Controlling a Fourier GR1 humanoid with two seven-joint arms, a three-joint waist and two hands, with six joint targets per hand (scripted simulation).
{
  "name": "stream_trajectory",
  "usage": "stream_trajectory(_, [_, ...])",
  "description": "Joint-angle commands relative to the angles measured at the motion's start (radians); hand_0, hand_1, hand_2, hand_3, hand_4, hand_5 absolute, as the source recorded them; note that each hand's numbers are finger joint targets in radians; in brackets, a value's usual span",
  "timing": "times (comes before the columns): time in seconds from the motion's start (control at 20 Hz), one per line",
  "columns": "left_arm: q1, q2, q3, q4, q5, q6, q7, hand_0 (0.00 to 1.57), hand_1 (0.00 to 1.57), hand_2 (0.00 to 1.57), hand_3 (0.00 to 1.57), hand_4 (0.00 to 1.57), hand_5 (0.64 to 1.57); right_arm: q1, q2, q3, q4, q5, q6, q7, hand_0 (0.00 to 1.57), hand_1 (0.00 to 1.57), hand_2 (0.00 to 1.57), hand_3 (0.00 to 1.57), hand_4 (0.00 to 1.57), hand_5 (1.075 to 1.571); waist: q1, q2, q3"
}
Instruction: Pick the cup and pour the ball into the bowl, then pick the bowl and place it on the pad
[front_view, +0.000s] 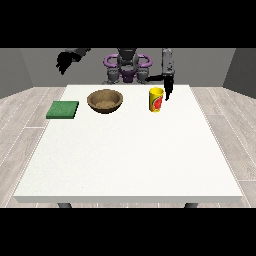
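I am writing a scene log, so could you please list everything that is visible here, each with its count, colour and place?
cup: one, yellow with a red mark, upright on the table, right of the bowl
bowl: one, brown, on the table at the far middle, between pad and cup
pad: one, green, flat near the table's far left edge
ball: none visible; the inside of the cup cannot be seen
table: one, white, large, fills the middle of the view
floor: pale wood planks around the table
hand at the view's right: one, black, hanging just beside the cup
hand at the view's left: one, black, raised above and behind the pad
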Motion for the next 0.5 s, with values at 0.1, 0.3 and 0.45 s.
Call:
stream_trajectory(0.1, [-0.112, 0.011, 0.048, 0.257, -0.008, -0.003, -0.16, 0.0, 0.0, 0.0, 0.0, 0.17, 1.422, -0.039, -0.015, -0.009, 0.073, 0.01, 0.016, -0.031, 0.0, 0.0, 0.0, 0.0, 0.67, 1.562, -0.007, 0.013, -0.0003])
stream_trajectory(0.3, [-0.115, 0.034, 0.092, 0.386, 0.003, -0.011, -0.274, 0.0, 0.0, 0.0, 0.0, 0.18, 1.423, 0.013, -0.019, -0.004, 0.048, -0.012, 0.062, -0.04, 0.0, 0.0, 0.0, 0.0, 0.68, 1.564, -0.054, 0.018, -0.0006])
stream_trajectory(0.45, [-0.116, -0.014, 0.057, 0.429, -0.013, 0.009, -0.265, 0.0, 0.0, 0.0, 0.0, 0.36, 1.464, 0.007, -0.041, -0.053, 0.158, -0.022, 0.088, -0.097, 0.0, 0.0, 0.0, 0.0, 0.67, 1.564, -0.02, -0.01, -0.0001])
